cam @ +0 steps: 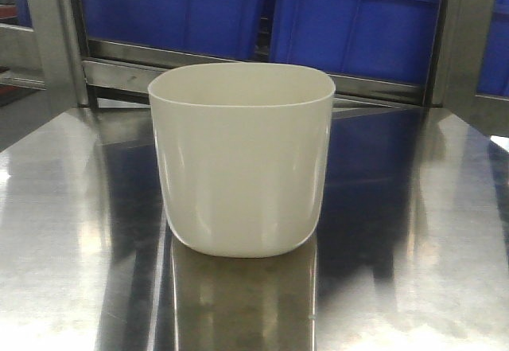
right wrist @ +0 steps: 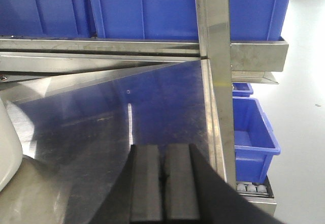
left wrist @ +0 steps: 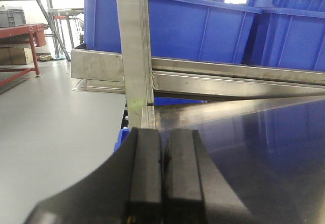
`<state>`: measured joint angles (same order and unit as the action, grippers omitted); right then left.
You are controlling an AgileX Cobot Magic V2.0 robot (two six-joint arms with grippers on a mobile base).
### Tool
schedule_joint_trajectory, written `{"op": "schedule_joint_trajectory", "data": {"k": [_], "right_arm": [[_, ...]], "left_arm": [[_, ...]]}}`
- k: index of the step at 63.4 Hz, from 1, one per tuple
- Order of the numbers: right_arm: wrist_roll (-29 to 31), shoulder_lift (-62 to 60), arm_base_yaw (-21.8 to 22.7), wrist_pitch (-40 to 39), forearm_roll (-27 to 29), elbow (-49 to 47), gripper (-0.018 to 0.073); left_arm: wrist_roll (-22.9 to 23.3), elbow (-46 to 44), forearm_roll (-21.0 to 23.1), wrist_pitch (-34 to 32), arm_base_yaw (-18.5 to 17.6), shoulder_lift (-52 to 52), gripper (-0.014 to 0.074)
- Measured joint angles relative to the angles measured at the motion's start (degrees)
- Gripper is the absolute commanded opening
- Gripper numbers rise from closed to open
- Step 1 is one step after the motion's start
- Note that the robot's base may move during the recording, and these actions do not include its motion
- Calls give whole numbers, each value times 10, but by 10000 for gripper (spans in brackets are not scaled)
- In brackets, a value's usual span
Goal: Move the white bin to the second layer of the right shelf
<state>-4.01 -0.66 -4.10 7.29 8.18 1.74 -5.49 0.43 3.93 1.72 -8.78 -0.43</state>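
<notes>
Two grippers, both with fingers pressed together and holding nothing: your left gripper (left wrist: pixel 162 176) and right gripper (right wrist: pixel 163 183) sit low over the steel table (cam: pixel 413 232). The white bin (right wrist: pixel 6 148) stands upright at mid-table, open side up, just left of the right gripper. The left wrist view misses it, so the right arm is judged nearer. Behind, blue crates (cam: pixel 358 17) fill the rack (cam: pixel 111 71).

Large blue crates (cam: pixel 358 25) line up behind the shiny steel tabletop (cam: pixel 413 232). A smaller blue bin (right wrist: pixel 251 132) sits below its right edge. A red-framed bench (left wrist: pixel 20 30) stands on the grey floor (left wrist: pixel 51 132) off its left.
</notes>
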Motion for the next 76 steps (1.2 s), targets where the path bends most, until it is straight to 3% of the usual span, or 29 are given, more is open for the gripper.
{"op": "schedule_joint_trajectory", "data": {"k": [76], "right_arm": [[0,0,0,-5,0,0,55]], "left_arm": [[0,0,0,0,0,0,85]]}}
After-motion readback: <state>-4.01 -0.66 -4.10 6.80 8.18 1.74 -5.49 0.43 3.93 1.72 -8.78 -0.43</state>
